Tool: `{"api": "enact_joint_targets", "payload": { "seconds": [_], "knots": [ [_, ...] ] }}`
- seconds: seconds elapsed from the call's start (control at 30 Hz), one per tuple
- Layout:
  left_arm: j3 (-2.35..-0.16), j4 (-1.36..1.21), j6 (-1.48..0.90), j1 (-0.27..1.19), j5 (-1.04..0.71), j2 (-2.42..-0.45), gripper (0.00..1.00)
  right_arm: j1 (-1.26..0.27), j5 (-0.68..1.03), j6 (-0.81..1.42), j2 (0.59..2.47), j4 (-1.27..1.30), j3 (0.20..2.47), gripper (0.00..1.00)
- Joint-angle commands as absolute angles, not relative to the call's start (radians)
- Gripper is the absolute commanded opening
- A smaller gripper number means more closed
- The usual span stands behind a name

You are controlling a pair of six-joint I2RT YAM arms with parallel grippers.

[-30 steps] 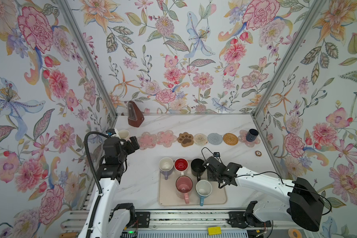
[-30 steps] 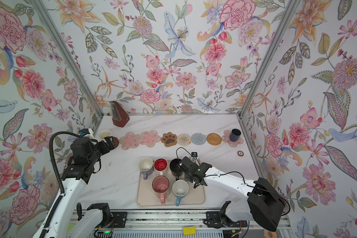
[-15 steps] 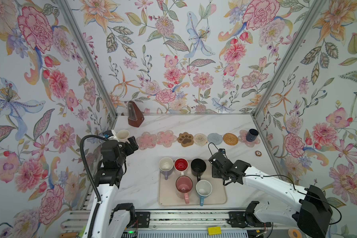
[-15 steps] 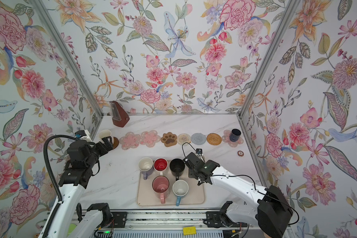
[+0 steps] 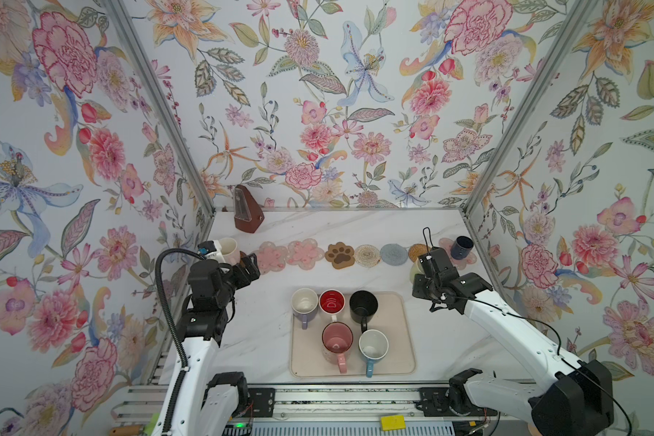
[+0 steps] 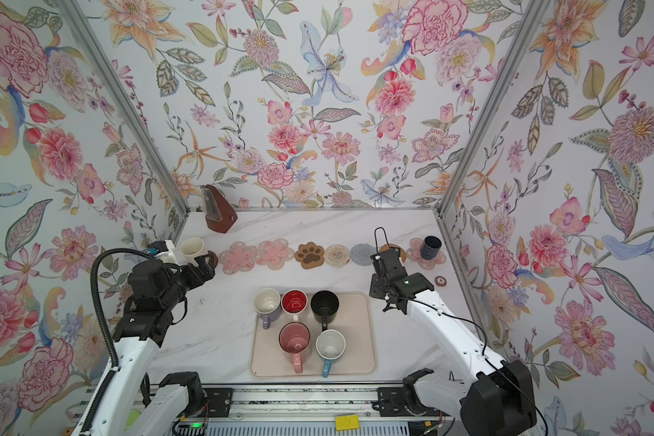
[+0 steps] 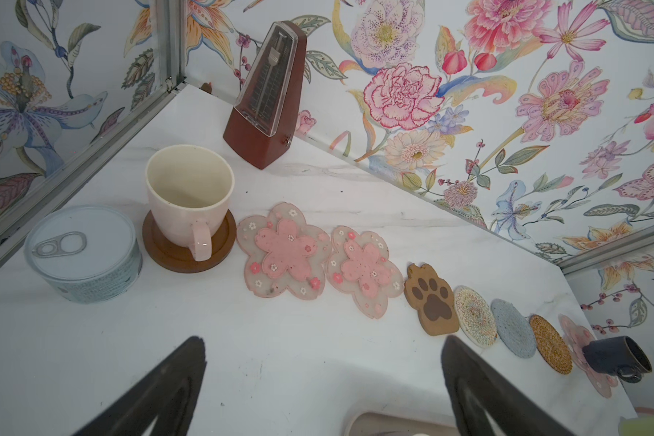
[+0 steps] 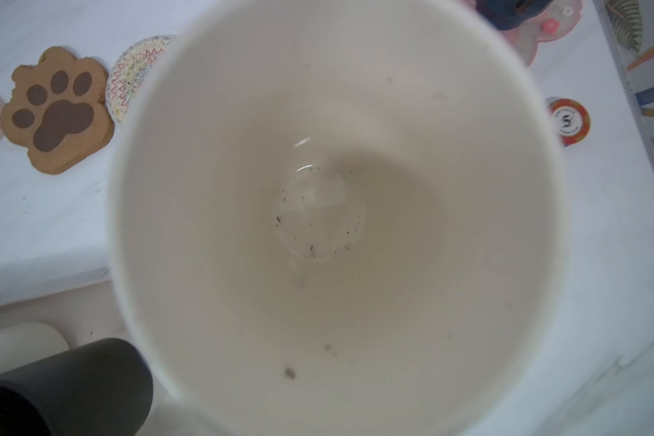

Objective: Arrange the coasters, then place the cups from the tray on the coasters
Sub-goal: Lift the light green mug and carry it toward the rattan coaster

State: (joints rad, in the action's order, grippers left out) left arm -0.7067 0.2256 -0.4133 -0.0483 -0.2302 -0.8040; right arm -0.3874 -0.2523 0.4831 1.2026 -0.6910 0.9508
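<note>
Your white tabletop (image 5: 265, 302) carries the beige tray (image 5: 397, 339) at the front, five mugs (image 5: 363, 305) standing in it. Your right gripper (image 5: 427, 262), jaws clamped on the light green mug (image 5: 415, 271), holds it just in front of the tan rattan coaster (image 5: 418, 249). Your left gripper (image 5: 250, 264) hovers, jaws wide apart, near the cream-pink mug (image 7: 189, 196) on the brown disc coaster (image 7: 167, 253) at the row's left end. The navy mug (image 5: 462, 247) stands on the pink flower coaster (image 5: 469, 260) at the right end.

coasters (image 5: 367, 256): back row | tray (image 5: 401, 351): five cups (image 5: 363, 306) upright | two cups on end coasters | green cup (image 5: 415, 271) held
</note>
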Motion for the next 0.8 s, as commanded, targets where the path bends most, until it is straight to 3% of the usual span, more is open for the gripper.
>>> {"api": "enact_joint_targets", "payload": {
  "seconds": [0.0, 0.2, 0.77],
  "knots": [
    [-0.692, 0.175, -0.394, -0.049, -0.289, -0.792, 0.99, -0.317, -0.201, 0.34, 1.259, -0.602, 1.023, 0.0],
    [-0.673, 0.141, -0.398, -0.049, -0.297, -0.77, 0.99, -0.207, -0.149, 0.268, 1.393, -0.509, 1.106, 0.0],
    [-0.655, 0.112, -0.402, -0.049, -0.313, -0.773, 0.99, -0.085, -0.109, 0.209, 1.689, -0.44, 1.319, 0.0]
  ]
}}
